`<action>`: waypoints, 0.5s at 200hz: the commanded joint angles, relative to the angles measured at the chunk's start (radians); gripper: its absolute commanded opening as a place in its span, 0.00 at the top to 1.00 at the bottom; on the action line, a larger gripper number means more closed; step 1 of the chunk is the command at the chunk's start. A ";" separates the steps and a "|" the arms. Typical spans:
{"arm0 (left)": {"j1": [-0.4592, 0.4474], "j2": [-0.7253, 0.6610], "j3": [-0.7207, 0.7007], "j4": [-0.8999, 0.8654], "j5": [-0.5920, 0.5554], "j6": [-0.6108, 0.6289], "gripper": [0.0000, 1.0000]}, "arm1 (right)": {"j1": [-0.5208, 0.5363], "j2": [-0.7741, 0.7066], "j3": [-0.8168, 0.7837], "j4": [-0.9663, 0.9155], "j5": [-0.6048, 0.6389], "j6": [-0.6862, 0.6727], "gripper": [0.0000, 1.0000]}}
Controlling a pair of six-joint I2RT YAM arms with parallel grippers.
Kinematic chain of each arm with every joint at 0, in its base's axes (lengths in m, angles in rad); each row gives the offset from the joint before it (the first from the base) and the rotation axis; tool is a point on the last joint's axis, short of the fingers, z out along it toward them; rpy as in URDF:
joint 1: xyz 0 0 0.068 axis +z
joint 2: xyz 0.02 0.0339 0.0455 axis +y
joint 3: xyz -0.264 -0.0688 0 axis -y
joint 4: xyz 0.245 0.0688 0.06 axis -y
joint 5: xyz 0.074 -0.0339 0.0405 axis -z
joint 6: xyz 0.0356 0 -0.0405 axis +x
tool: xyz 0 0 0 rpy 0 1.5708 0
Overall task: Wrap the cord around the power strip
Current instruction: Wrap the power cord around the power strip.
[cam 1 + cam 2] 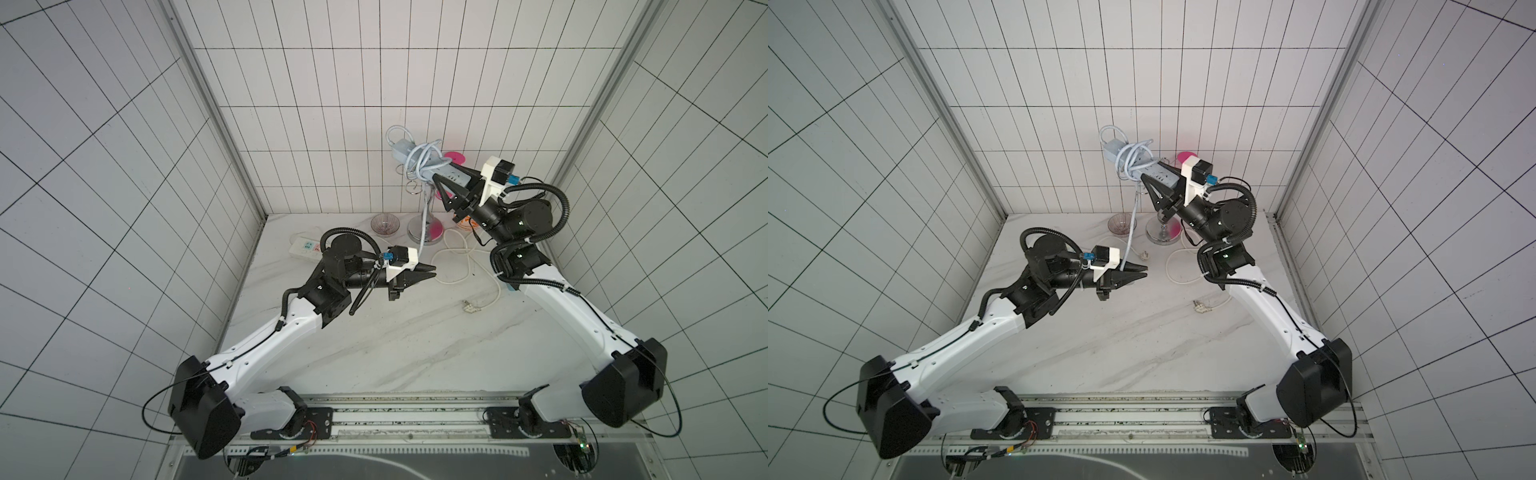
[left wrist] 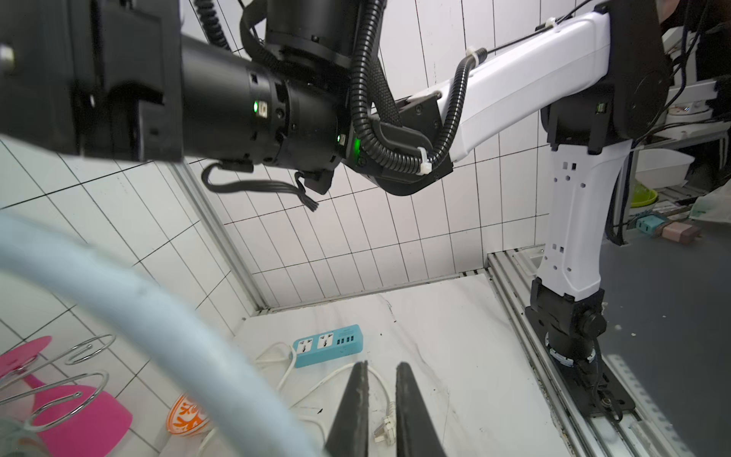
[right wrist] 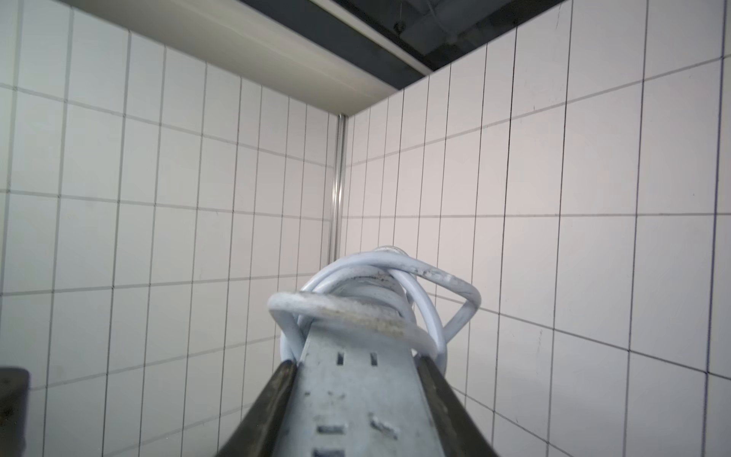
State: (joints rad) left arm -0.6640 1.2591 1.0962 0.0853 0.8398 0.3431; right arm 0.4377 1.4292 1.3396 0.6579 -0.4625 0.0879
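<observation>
Right wrist view: power strip is pinched across its width by the right jaws, socket face toward the camera. The cord is looped round it just ahead of the tips.

Both top views show the strip in the air, well above the surface and near the back wall. It is held by one end, free end pointing away from the right arm.

- **Done:** several loose, crossing turns sit round its middle, and one spare loop stands off the free end. Wrap looks past halfway, but slack.
- **Left:** a straight tail of cord hangs unwrapped from the bundle down to the left jaws. It needs winding on and the plug securing. Plug end can't be made out for certain.
- **Left jaws:** all but pressed together, only a sliver between them, the cord held deep in it. In the left wrist view the cord passes blurred beside them, then in between at their base, below the frame. Whether it rests on the wrist hardware: cannot tell.

**Containers:**
- Small clear glass bowl at the back of the surface looks empty.
- Orange-printed cup near the right arm: contents hidden.
- Chrome stand has wire loops, with a pink utensil by them. Hung on or just behind: cannot tell.

White strip, bright blue strip and white cables lie on the surface, apart from both arms.
</observation>
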 commanded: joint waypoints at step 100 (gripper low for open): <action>0.038 -0.104 0.345 -0.584 -0.328 0.674 0.96 | -0.090 -0.058 0.252 -0.816 -0.230 -0.485 1.00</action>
State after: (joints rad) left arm -0.6353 1.1954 1.3743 -0.4553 0.5770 0.8398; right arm 0.3664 1.4250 1.4555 -0.0341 -0.5816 -0.3088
